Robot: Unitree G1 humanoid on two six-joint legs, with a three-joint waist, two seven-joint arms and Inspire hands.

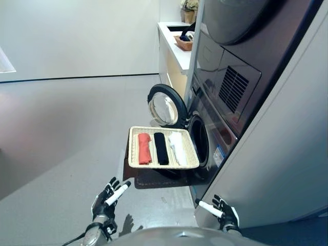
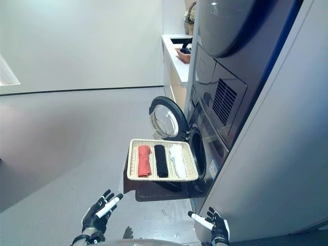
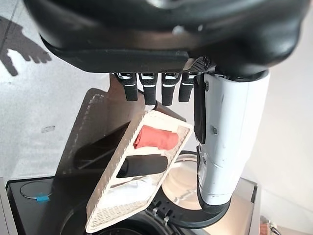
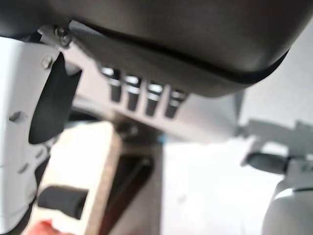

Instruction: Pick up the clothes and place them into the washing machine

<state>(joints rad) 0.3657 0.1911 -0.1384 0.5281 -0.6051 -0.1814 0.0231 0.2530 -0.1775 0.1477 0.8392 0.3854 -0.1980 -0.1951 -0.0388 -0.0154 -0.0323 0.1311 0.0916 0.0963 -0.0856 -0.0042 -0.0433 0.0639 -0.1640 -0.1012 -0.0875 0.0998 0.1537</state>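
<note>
While the rolled red, black and white clothes sit untouched in the flat woven wicker basket by the dark front-loading washing machine's open round door, left hand and right hand hang low, fingers released, nothing loaded.

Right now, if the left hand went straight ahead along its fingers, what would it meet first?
Most likely the near rim of the wicker tray, by the red roll. The left hand is open, its fingers aimed at that end. Depth is unclear; it could pass below the tray.
</note>
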